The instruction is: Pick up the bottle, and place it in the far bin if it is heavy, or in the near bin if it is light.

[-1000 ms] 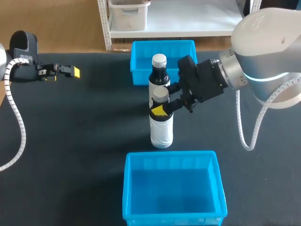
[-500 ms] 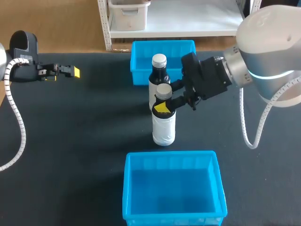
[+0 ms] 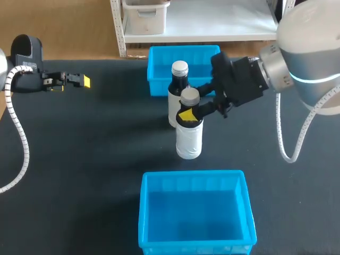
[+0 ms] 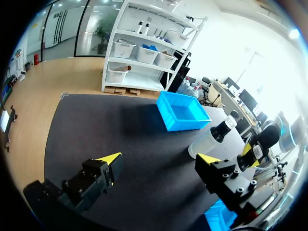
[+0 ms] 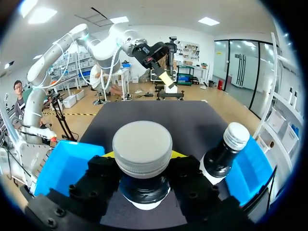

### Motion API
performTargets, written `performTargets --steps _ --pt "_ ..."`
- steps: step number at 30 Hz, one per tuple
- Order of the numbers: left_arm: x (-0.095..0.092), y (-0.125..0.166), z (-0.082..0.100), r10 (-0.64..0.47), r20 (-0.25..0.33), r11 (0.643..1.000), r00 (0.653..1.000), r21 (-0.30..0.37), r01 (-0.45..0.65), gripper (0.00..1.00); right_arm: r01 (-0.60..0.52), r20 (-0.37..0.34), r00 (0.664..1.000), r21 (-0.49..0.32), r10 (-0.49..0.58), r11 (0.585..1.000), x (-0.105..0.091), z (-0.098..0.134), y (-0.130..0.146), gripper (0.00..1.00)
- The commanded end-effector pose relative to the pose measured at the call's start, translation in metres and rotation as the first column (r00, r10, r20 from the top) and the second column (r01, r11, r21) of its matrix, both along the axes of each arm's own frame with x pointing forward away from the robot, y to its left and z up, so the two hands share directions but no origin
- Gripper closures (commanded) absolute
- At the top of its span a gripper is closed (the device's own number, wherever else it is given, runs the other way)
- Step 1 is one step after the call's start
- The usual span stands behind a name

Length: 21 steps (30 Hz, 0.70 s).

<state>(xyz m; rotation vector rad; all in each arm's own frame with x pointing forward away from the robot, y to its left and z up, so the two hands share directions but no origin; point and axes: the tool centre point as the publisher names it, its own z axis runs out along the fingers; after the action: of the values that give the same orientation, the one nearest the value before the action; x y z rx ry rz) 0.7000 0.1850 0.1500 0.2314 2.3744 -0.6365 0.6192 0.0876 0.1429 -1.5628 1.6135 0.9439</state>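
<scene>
A bottle with a white label, dark neck and grey cap is at the table's middle. My right gripper is shut on its neck, one finger on each side. Its base seems slightly off the table. A second bottle of the same kind stands upright just behind it, beside the gripper in the right wrist view. The far bin and near bin are blue and hold nothing. My left gripper is open over the far left of the table, nothing between its fingers.
The table has a black mat. The held bottle is between the two bins, close in front of the standing bottle. My left arm's cable hangs along the left edge.
My right gripper has carried the bottle to the right and upward in the head view, closer to the standing bottle. The left arm has not moved.
</scene>
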Motion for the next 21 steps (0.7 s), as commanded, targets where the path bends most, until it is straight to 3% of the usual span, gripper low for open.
performTargets --steps 1,21 --pt "0.000 0.000 0.000 0.000 0.000 1.000 1.000 0.000 0.000 0.00 0.004 -0.001 1.000 -0.003 -0.004 1.000 -0.001 0.007 -0.007 1.00" --pt "0.000 0.000 0.000 0.000 0.000 1.000 1.000 0.000 0.000 0.00 0.043 0.023 0.999 -0.009 -0.043 0.999 0.010 0.024 -0.050 1.00"
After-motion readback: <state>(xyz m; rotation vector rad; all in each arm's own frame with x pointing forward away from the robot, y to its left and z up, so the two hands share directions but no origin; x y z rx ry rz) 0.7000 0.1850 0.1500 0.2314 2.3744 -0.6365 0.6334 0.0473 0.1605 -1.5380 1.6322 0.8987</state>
